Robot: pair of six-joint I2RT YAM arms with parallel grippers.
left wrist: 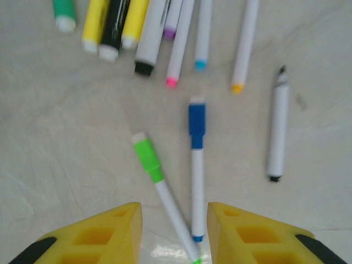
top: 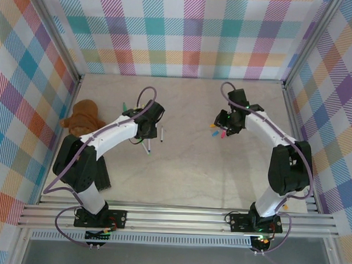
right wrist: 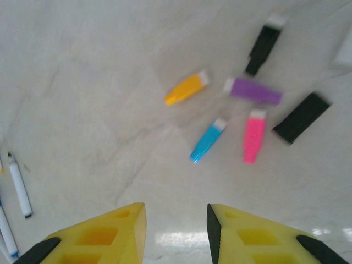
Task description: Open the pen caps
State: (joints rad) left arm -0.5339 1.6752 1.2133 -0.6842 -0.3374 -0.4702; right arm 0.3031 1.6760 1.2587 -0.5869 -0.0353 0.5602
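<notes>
Centre frame, the green-capped pen (left wrist: 157,176) lies diagonally, cap upper left; the blue-capped pen (left wrist: 197,165) runs vertically, cap up. Left gripper (left wrist: 175,214) and right gripper (right wrist: 177,214) gape, empty.

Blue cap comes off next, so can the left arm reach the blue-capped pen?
Probably yes: the left tool hangs open over the blue-capped pen, nothing covering it, though the green-capped pen lies slanted close by its lower end.

Loose pen caps (right wrist: 253,136) lie flat together: orange, purple, blue, pink, black.
</notes>
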